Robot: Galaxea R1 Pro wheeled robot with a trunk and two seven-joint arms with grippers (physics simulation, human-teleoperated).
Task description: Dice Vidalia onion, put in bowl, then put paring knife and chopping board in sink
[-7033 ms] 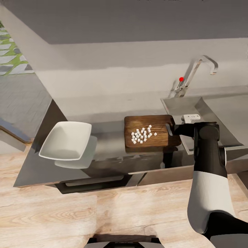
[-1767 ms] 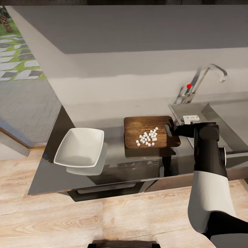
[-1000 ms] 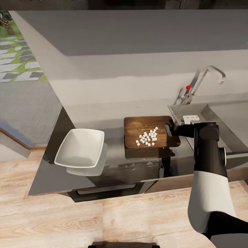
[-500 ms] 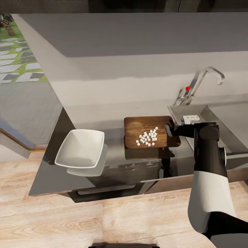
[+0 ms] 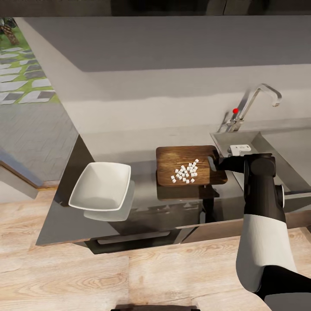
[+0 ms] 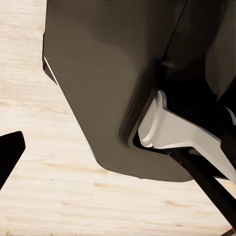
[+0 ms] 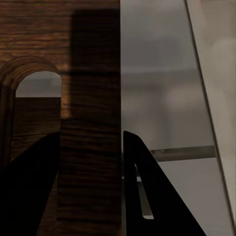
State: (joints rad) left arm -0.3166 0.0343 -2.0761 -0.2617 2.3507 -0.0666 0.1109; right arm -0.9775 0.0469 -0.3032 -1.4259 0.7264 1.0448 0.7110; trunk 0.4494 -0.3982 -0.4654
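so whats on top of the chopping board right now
A loose cluster of small white onion dice lies on the chopping board, near its middle. The right gripper clamps the board's handle end, hiding that edge. No knife is visible on it.

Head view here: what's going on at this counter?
The right gripper holds the chopping board by its handle end, jaws clamped on the wood, diced onion piled on top. The board appears lifted off the countertop. The white bowl waits empty to the left, the sink to the right.
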